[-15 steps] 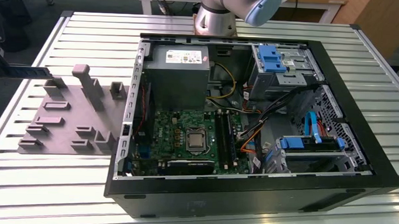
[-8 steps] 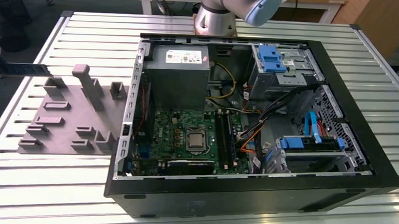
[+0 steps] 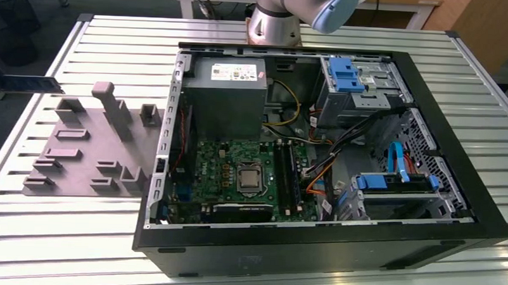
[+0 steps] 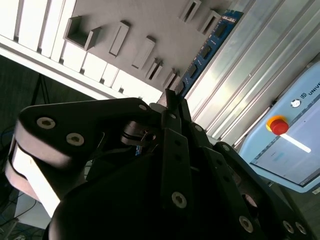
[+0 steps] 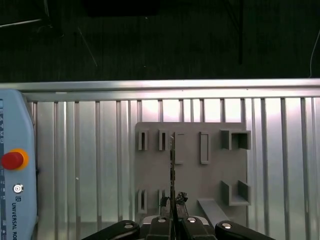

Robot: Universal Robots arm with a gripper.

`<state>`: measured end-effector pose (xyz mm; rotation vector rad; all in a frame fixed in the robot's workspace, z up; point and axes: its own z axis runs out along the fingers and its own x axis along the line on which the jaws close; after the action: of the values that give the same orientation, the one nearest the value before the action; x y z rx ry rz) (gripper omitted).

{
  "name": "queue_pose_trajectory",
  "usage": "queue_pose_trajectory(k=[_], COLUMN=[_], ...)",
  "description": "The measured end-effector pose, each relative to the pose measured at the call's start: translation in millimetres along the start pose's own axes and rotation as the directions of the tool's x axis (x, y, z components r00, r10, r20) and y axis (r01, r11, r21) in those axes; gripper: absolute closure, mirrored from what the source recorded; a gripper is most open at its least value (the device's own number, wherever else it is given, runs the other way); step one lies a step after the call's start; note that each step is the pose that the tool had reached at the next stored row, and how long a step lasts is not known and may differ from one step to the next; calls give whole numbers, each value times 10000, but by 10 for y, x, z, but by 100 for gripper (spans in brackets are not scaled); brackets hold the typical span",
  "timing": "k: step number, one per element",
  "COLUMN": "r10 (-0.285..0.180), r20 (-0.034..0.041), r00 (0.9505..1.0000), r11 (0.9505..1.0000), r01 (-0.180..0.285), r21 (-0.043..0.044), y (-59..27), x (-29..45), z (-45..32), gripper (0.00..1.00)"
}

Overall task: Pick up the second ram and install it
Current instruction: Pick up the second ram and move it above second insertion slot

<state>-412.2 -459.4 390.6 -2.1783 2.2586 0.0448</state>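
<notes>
Arm (image 3: 275, 19) stands at the case's (image 3: 318, 246) 12 o'clock, gripper (image 5: 172, 212) facing the grey tray (image 5: 210, 170) below.
Jaws pinch the memory stick (image 4: 207, 47), which juts straight out beyond them, edge-on in the first wrist view; the tray lies at the case's 9 o'clock.

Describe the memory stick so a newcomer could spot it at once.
Find the grey tray on the slatted metal table. Above it, the gripper pinches the memory stick, which juts from its tip. Unlike the tray's grey blocks, it is thin, bluish, with black chips.
</notes>
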Motion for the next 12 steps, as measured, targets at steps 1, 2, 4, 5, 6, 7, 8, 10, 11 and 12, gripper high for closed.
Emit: queue_pose_trajectory(k=[1, 2, 4, 5, 6, 7, 8, 10, 11, 12], r10=[0, 0, 0, 0, 0, 0, 1, 0, 0, 1], r20=[-1, 0, 0, 0, 0, -1, -1, -1, -1, 0], r00=[10000, 10000, 10000, 10000, 10000, 10000, 10000, 10000, 10000, 10000], r11=[10000, 10000, 10000, 10000, 10000, 10000, 10000, 10000, 10000, 10000], r01=[0, 0, 0, 0, 0, 0, -1, 0, 0, -1], r21=[-1, 0, 0, 0, 0, -1, -2, -2, -1, 0], y=[0, 0, 0, 0, 0, 0, -2, -10, -14, -20], x=[0, 0, 0, 0, 0, -1, -1, -1, -1, -1], z=[-10, -13, -18, -21, -21, -21, -22, -22, -22, -21], gripper=[86, 86, 86, 86, 86, 86, 86, 86, 86, 86])
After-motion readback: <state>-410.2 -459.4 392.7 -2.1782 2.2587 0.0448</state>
